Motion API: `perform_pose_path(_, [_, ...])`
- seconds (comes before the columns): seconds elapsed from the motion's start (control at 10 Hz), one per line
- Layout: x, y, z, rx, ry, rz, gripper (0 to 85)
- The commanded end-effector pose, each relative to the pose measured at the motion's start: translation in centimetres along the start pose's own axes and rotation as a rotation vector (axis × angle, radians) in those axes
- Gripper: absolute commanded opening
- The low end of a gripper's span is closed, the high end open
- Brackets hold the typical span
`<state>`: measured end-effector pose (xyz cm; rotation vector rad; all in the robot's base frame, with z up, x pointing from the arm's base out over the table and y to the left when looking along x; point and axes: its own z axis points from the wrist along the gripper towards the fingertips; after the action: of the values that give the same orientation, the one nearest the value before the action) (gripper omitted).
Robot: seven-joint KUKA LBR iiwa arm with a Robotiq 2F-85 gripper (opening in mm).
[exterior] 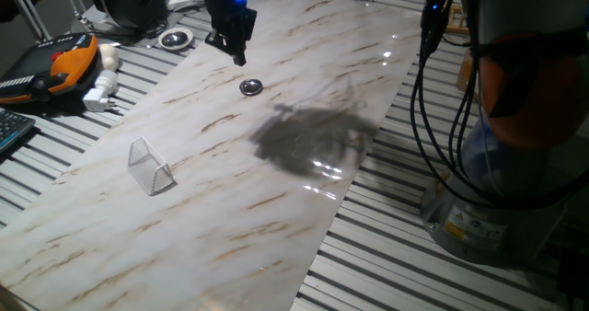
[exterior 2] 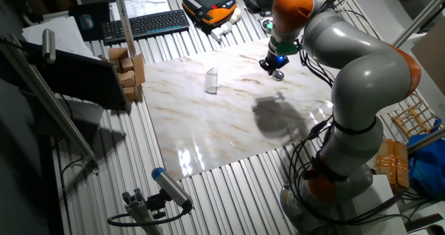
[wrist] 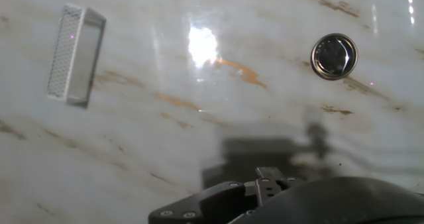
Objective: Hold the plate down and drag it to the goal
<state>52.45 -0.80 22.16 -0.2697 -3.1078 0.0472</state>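
The plate [exterior: 251, 87] lies flat on the marbled board [exterior: 276, 210], just below and slightly to the side of the gripper [exterior: 237, 53], which hangs above the surface without touching it; in the hand view the plate [wrist: 334, 56] sits toward the upper right, apart from the dark gripper body at the bottom edge. From the other fixed view the gripper [exterior 2: 276, 69] is right over the disc, which can plainly be made out there. The fingers are together, and the tip reads as one dark mass. The plate is round, so it has no long axis; it is a small shiny silver metal disc with a raised rim and a darker, reflective centre. The goal [exterior: 150, 166] stands well apart from the plate, further along the board, a clear plastic tent-like wedge with triangular ends; in the hand view the goal [wrist: 75, 54] shows as an elongated rectangle with a fine mesh-like texture on one face, its long axis running nearly up and down the frame, slightly tilted. The board is glossy pale stone-patterned sheet with brown veins, resting on a ribbed metal table [exterior: 396, 256]
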Motion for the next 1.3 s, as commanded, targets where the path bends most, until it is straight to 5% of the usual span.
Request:
perform_pose_path(0.0, [-0.1, -0.1, 0.3, 0.002, -0.005, 0.002, 0.0])
perform_pose_path(0.6, [-1.8, -2.0, 2.9, 0.009, -0.044, 0.002, 0.0])
perform_pose_path(0.8, [-2.2, -2.9, 3.2, 0.057, -0.068, 0.006, 0.0])
perform_pose_path(1.2, [-2.5, -4.1, 2.8, 0.084, -0.088, 0.022, 0.0])
